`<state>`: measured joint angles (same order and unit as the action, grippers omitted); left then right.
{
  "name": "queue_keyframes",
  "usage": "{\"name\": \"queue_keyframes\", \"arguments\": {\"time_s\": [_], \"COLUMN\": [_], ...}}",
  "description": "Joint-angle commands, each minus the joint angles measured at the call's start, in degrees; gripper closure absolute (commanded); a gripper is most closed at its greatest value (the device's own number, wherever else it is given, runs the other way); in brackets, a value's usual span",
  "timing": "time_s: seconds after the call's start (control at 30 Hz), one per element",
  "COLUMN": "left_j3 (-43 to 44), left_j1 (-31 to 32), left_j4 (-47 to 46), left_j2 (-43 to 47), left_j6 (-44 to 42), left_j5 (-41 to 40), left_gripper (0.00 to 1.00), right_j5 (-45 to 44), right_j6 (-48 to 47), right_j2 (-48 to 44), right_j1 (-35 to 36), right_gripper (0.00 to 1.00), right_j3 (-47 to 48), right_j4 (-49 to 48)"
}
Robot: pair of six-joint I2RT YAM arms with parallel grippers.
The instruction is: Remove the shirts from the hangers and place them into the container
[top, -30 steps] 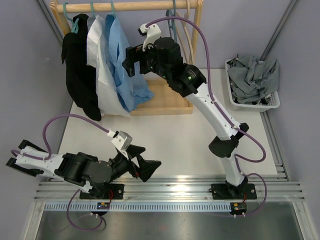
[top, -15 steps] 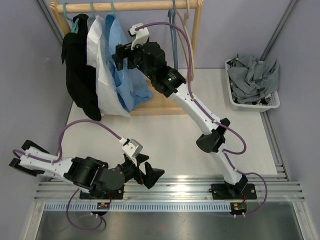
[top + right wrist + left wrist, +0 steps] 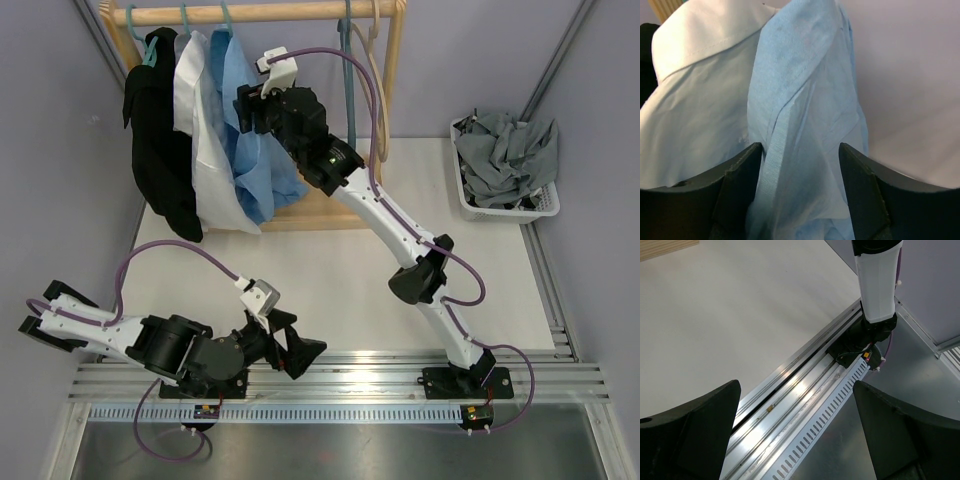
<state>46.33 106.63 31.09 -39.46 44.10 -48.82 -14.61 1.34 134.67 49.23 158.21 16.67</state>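
Top camera: high, looks down over whole tabletop [image 3: 330, 270]. Left wrist: low, near front rail [image 3: 800, 402]. Right wrist: close on light blue shirt [image 3: 805, 125]; top view shares it.

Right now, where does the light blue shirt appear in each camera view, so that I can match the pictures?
Top external: the light blue shirt hangs upper left on the rack, beside the white shirt, at the right pincer.
Left wrist: not in it.
Right wrist: it fills the centre, between the pincer's fingers.
Shared landmark: the white shirt, left of it in both views.
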Motion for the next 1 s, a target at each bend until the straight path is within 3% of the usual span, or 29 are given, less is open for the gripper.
{"name": "queue_keyframes", "arguments": {"time_s": [0.0, 0.13, 0.17, 0.3, 0.33, 0.37, 0.57, 0.67, 0.77, 0.97], "left_j3": [-0.45, -0.36, -0.27, -0.36, -0.36, -0.45, -0.89, -0.8, -0.62, -0.45], "left_j1": [0.42, 0.42, 0.42, 0.42, 0.42, 0.42, 0.51, 0.6, 0.77, 0.86], "left_j4": [-4.19, -4.55, -4.64, -4.46, -4.37, -4.46, -4.64, -4.72, -4.72, -4.81], "left_j2": [0.26, -0.18, -0.26, -0.18, -0.18, -0.09, 0.53, 0.62, 0.53, 0.44], "left_j6": [1.43, 1.61, 1.69, 2.13, 2.31, 2.31, 2.84, 2.93, 2.75, 2.57], "left_j5": [-0.31, -0.31, -0.23, -0.4, -0.4, -0.4, -0.58, -0.58, -0.75, -1.19], "left_gripper": [0.01, 0.01, 0.01, 0.01, 0.01, 0.01, 0.01, 0.01, 0.01, 0.01], "right_j5": [-2.53, -1.56, -1.47, -1.21, -1.47, -2.08, -3.4, -2.88, -1.57, 0.63], "right_j6": [-3.71, -3.54, -3.37, -3.19, -3.28, -3.63, -6.26, -7.67, -9.25, -10.4], "right_j2": [-4.86, -4.68, -4.77, -5.47, -5.65, -6.08, -10.99, -15.73, -21.18, -21.29], "right_j1": [-0.45, -0.8, -0.81, -0.81, -0.81, -0.81, -0.81, -0.72, -0.81, -0.81], "right_gripper": [0.31, 0.49, 0.63, 0.85, 0.97, 1.0, 1.0, 1.0, 1.0, 1.0], "right_j3": [0.52, 0.7, 0.43, -0.27, -0.71, -1.06, -5.89, -12.38, -22.4, -21.27], "right_j4": [-4.71, -3.4, -3.31, -3.04, -3.13, -3.39, -5.76, -11.72, -24.46, -27.55]}}
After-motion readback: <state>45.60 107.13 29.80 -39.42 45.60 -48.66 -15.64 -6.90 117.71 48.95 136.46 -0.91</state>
